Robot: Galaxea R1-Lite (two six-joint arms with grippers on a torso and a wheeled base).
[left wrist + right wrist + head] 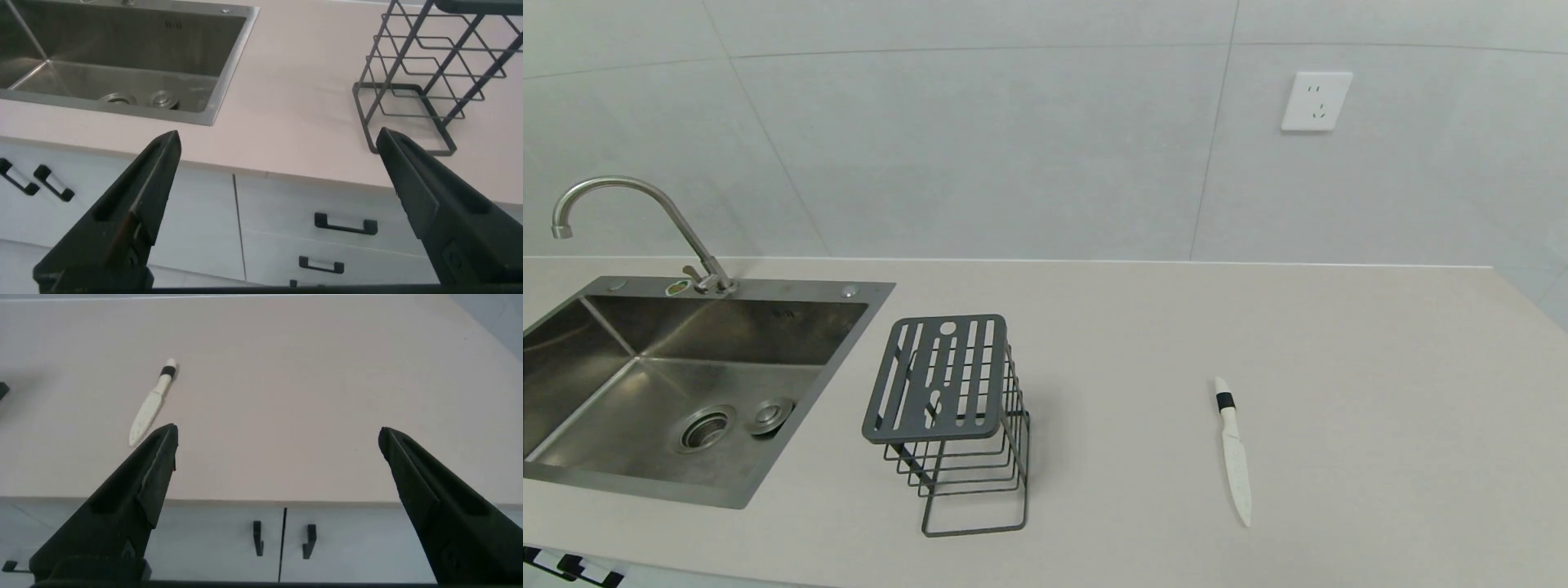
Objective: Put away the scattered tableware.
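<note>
Knife (1232,447) on open bench (1339,343), well apart from rack (947,408), left tool (278,135) and right tool (276,431) spread empty off front edge.

Beige counter (1143,327), wire rack (947,416), white knife (1234,453)

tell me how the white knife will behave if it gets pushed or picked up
The knife lies flat on the smooth counter, so a push would probably slide or spin it, not roll it. It looks slim and stiff, likely light. Lying so low, it may be awkward to pinch; the banded handle end seems safer.
</note>
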